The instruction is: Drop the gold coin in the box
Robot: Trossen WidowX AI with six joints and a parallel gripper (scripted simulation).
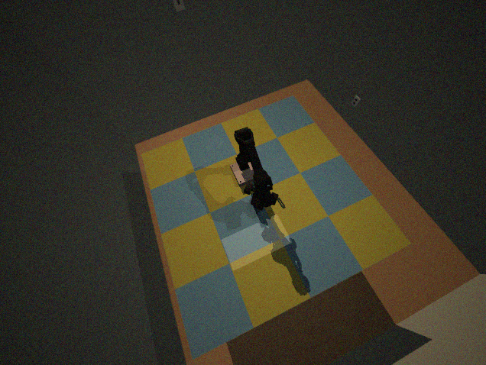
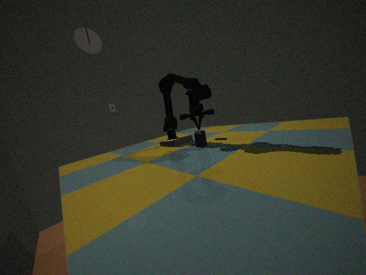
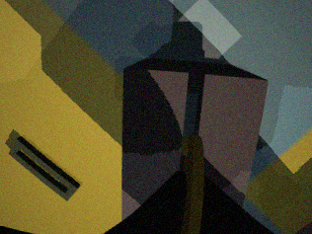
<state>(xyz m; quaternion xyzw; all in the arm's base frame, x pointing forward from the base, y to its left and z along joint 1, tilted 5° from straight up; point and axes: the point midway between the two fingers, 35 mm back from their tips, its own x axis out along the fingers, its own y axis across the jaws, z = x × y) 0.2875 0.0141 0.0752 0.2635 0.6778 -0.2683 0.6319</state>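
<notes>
The gold coin (image 3: 194,196) shows edge-on in the wrist view as a dark gold strip. My gripper (image 2: 199,129) is shut on it, pointing down just above the lid of the grey box (image 2: 200,140) (image 3: 229,113). The coin lines up with the dark slot (image 3: 194,105), over the slot's near part; its lower edge is at about lid level. How deep it sits in the slot is hidden. The fingertips are hidden in the top view. The dark-green holder (image 1: 280,202) (image 2: 221,138) (image 3: 43,166) is empty and lies beside the box.
The arm's base plate (image 1: 238,174) (image 2: 177,141) lies behind the box. The holder is to the right of the box in the exterior view. The blue and yellow checkered mat (image 1: 196,250) (image 2: 124,180) carries everything. Shadows of the arm cross the box and mat.
</notes>
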